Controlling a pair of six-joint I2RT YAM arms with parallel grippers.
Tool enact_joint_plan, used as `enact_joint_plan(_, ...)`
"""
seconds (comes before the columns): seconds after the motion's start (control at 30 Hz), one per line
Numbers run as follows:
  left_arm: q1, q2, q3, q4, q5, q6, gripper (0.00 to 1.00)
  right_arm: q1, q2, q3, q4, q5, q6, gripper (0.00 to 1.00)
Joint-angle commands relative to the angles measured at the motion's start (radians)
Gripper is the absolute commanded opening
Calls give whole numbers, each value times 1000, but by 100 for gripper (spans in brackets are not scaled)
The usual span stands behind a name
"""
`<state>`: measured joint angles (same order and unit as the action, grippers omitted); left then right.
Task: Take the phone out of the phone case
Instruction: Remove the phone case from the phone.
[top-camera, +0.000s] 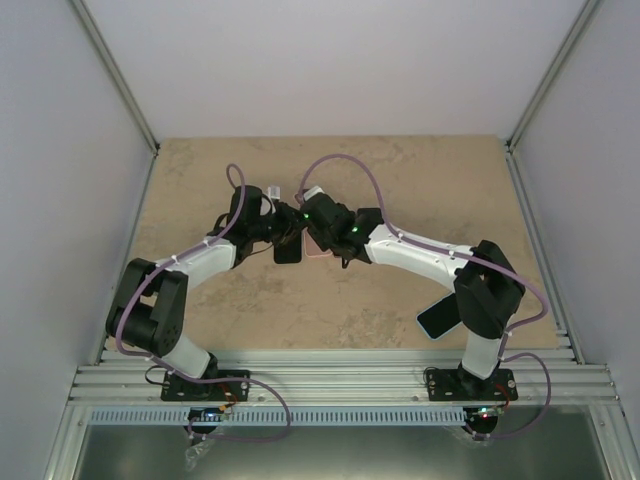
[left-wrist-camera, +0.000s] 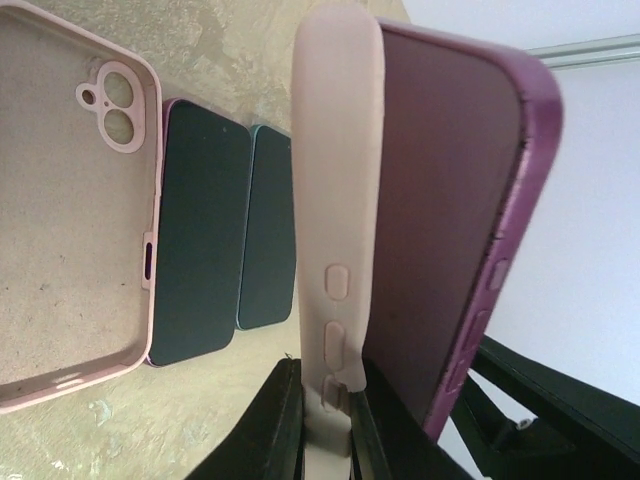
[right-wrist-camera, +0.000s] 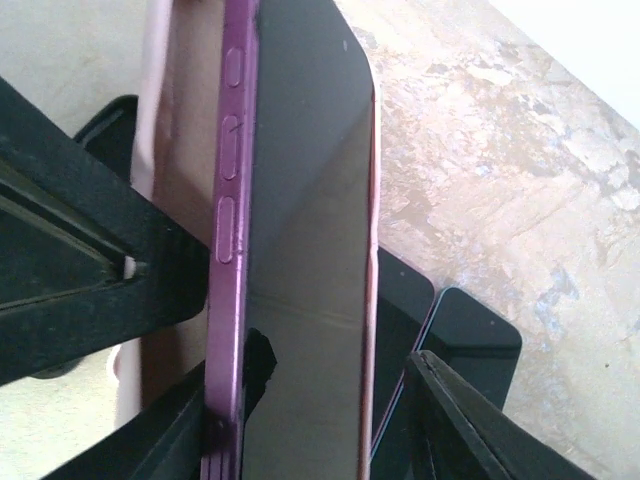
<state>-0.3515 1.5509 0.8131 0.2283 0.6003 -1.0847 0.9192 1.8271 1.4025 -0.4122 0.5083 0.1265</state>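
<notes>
Peeling in hand above mid-table. Pinched by its lower wall in the left gripper (left-wrist-camera: 328, 405), jaws closed tight on it: the pink phone case (left-wrist-camera: 335, 150). Held upright and off the tan table (top-camera: 400, 180), presumably to leave both faces reachable.

Lifted out of the case along one long side: the purple phone (left-wrist-camera: 450, 220), angled away from the pink wall and seemingly seated only at the lower end, near the left fingers. Straddled from the opposite side by the right gripper (right-wrist-camera: 310, 390), jaws parted wider than the phone's thickness. One finger just beside the purple edge, and a gap on the screen side before the other finger. No firm hold, by the look of it.

Likely next: close on the freed edge and draw it away against the anchored case. Some risk of slipping on the glossy screen with a grip too near the rim.

Lying flat on the table below: an empty pink case (left-wrist-camera: 70, 200), a purple-edged dark phone (left-wrist-camera: 200, 235) and a teal-edged dark phone (left-wrist-camera: 268, 230), set side by side. Resting near the right arm's elbow in the overhead view: a dark phone with a pale-blue rim (top-camera: 437, 318).
</notes>
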Motion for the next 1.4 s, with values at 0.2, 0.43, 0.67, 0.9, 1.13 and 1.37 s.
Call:
enact_joint_plan(0.2,-3,-61,-3,68,51,4,0,-35,-16,-17,25,45,-34,18)
enact_joint_plan(0.43,5,-73,-1,20,28,53,0,-48,-77,26,14,12,-41,1)
enact_joint_plan(0.67,47,-101,10,-72,0,232,0,-108,-185,40,29,-84,-50,1)
enact_joint_plan(0.9,117,-161,-21,-138,-5,370,0,-184,-341,-14,82,-240,-34,1)
enact_joint_plan(1.13,225,-159,45,-311,84,553,0,-282,-437,-23,58,-416,-16,0)
enact_joint_plan(1.37,313,-104,223,-730,120,1013,0,-378,-517,-93,60,-493,-17,0)
